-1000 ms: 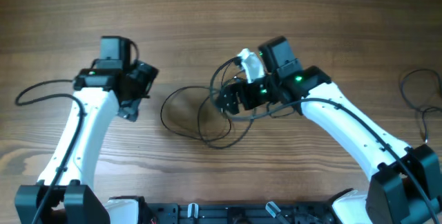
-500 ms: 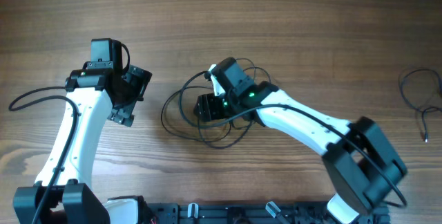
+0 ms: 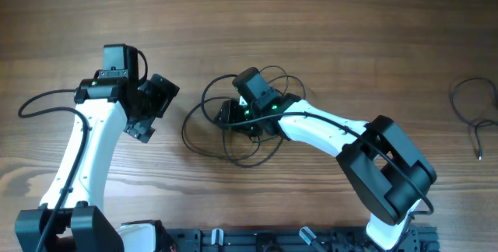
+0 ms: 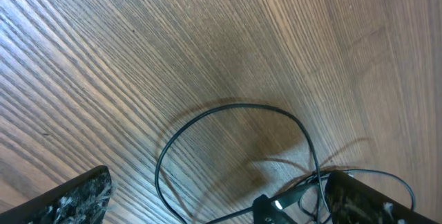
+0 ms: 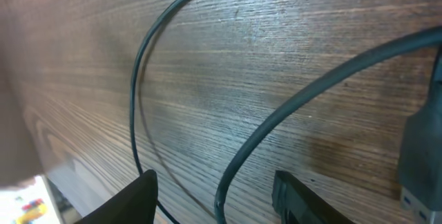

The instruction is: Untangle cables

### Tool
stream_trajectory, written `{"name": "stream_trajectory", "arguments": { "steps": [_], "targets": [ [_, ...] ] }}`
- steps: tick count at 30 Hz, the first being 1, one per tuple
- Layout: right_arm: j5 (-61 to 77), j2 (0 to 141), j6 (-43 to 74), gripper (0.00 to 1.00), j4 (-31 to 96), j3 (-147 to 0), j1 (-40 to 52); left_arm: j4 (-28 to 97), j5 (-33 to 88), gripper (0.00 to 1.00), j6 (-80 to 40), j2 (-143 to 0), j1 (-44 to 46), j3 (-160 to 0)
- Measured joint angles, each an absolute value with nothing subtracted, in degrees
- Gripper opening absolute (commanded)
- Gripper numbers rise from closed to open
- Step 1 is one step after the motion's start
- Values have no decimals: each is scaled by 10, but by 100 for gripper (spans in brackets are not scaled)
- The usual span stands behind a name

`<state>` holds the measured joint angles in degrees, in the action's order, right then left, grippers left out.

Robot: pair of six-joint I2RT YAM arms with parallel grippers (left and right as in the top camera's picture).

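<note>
The cables lie as a loose tangle of thin black loops on the wood at the middle of the table. My right gripper is down on the tangle's upper part. In the right wrist view its fingers stand apart, and one cable strand runs between them without touching either pad. My left gripper hovers just left of the tangle, wide open and empty. In the left wrist view a cable loop curves ahead of the left gripper, and the right gripper shows at the bottom edge.
Another thin black cable lies apart at the table's far right edge. A grey plug body shows at the right edge of the right wrist view. The arm bases stand along the front edge.
The right arm has swung left and come down onto the tangle, its jaws narrowing around a strand. The left gripper has shifted slightly and stays wide open.
</note>
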<state>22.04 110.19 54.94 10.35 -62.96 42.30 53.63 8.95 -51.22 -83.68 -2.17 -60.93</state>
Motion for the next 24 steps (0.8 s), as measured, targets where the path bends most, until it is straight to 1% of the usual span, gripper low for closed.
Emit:
{"name": "stream_trajectory", "arguments": {
  "steps": [4,5,6,8,9,12,14,17,20,24],
  "targets": [
    [209,1108,587,48,89,-630,425,536,90,100,-511,-837,-22,-609],
    [209,1111,592,45,84,-630,425,536,89,100,-511,-837,-22,-609],
    [209,1114,595,38,80,-630,426,536,90,100,-511,-837,-22,-609],
    [208,1120,606,9,74,-630,427,536,90,100,-511,-837,-22,-608],
    [209,1123,605,4,71,-630,428,536,89,100,-510,-837,-22,-608],
    [209,1129,606,4,59,-630,431,543,91,100,-510,-837,-22,-608],
    [217,1129,590,4,35,-629,430,547,102,100,-509,-837,-22,-608],
    [241,1121,552,4,36,-629,422,547,117,100,-508,-837,-22,-607],
    [278,1079,493,4,38,-629,404,545,131,100,-495,-837,-22,-607],
    [324,974,421,4,50,-630,380,507,180,100,-426,-837,-22,-606]
  ]
}}
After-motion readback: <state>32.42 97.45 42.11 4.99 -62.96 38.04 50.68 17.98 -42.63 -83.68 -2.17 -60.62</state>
